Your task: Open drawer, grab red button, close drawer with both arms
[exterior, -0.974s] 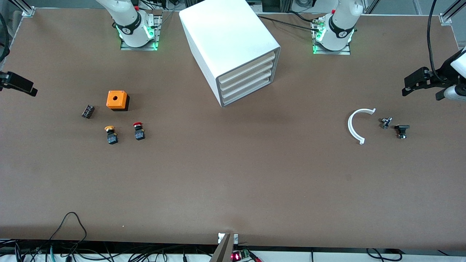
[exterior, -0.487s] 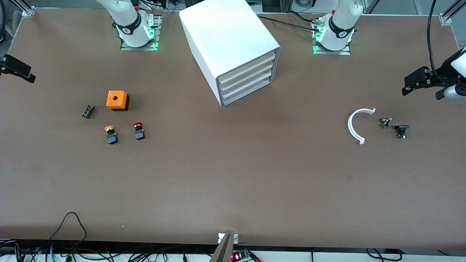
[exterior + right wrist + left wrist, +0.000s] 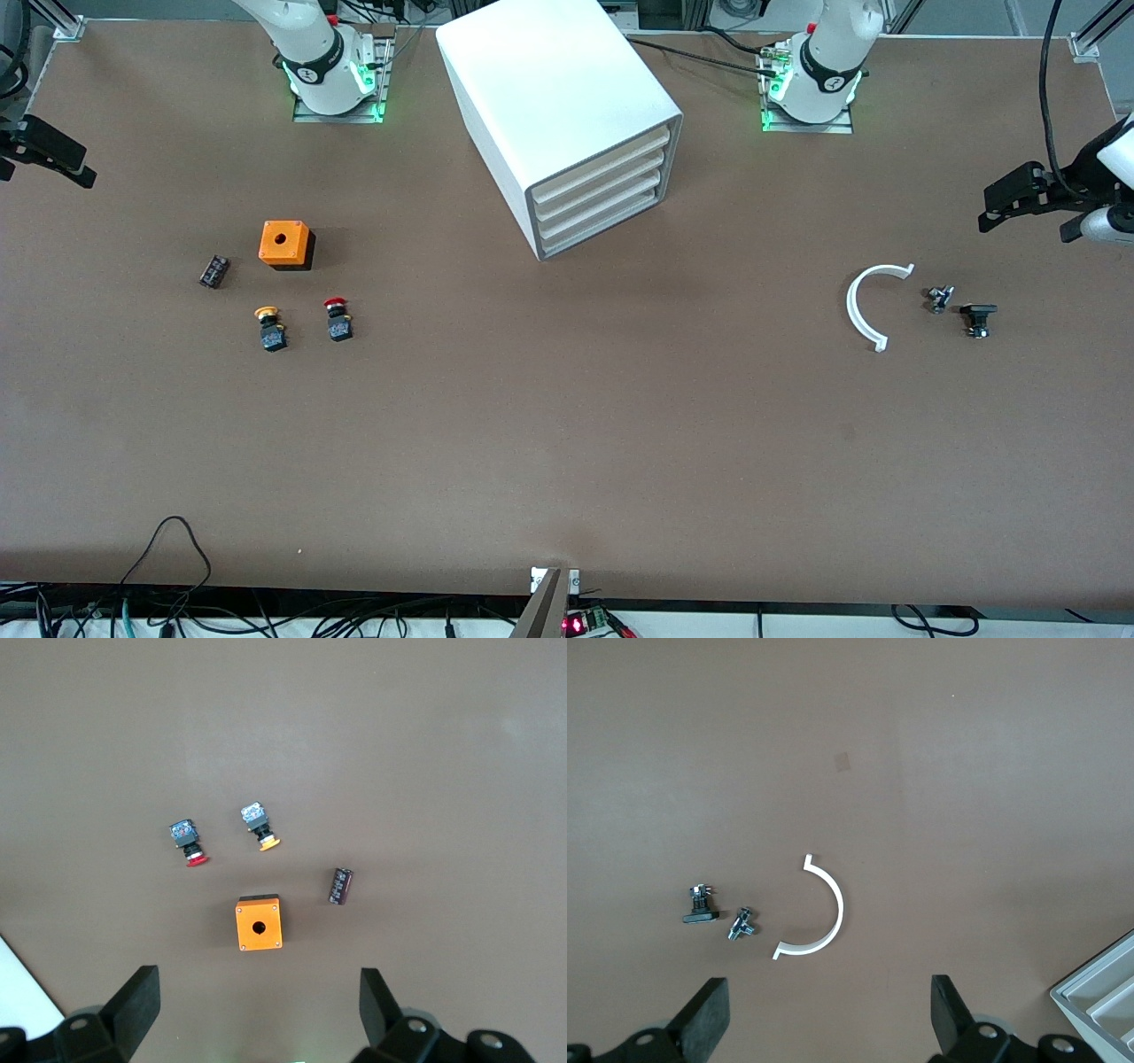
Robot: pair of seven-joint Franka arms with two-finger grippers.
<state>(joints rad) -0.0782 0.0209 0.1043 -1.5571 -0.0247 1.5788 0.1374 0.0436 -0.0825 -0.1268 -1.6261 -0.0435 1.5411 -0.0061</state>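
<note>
Front view: cabinet (image 3: 567, 115) between arm bases, all four drawers (image 3: 602, 190) pushed in. Red button (image 3: 337, 319) on table toward right arm's end, beside yellow-capped button (image 3: 269, 327), nearer camera than orange box (image 3: 285, 245). Right gripper (image 3: 49, 152) and left gripper (image 3: 1019, 197) hover at table ends.

Left wrist view: left gripper (image 3: 826, 1019) jaws spread, empty, above white arc (image 3: 819, 911).

Right wrist view: right gripper (image 3: 257, 1014) jaws spread, empty, above orange box (image 3: 259, 922); red button (image 3: 188, 842) untouched.
</note>
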